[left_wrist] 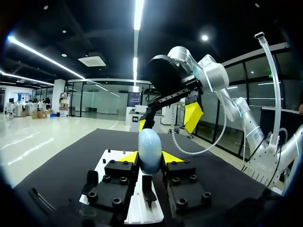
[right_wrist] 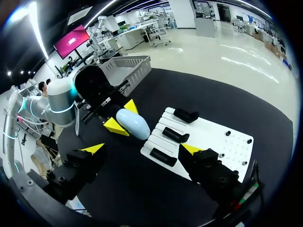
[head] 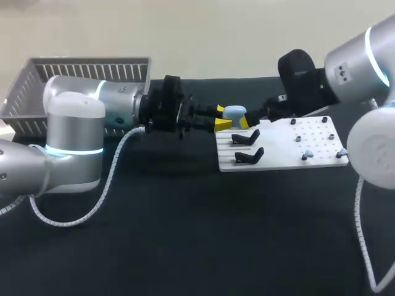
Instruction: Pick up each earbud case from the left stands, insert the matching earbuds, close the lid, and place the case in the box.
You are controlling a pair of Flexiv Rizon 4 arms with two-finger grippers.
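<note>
Nearest me, the left arm (head: 74, 132) comes in from the left with its elbow bent low over the black table (head: 185, 234). Its forearm runs level toward the middle, a coiled cable hanging from it. Beyond the bare cloth lies a white board (head: 290, 148) with black stands (right_wrist: 176, 135) along its left side. Three stands show from the right wrist, but from above only two are plain, and the third is lost behind the tools. Small pegs dot the board's right half, too small to name. Past the board's far left corner, the left tool (left_wrist: 151, 156) lies on its side, its yellow tips narrowed onto the earbud case (head: 234, 113). This pale blue egg is pinched from two sides and held clear of the table, just above the stands' end of the board. I cannot make out its lid seam. The right arm (head: 352, 61) comes down from the far right with its dark wrist tipped toward the case. Its right tool (right_wrist: 142, 149) is spread wide and holds nothing, and the case sits a little ahead of its tips. From above, one of those tips looks very near the case, though I cannot tell whether they touch. Farthest back on the left stands a grey slatted box (head: 37, 86), partly hidden by the left arm.
</note>
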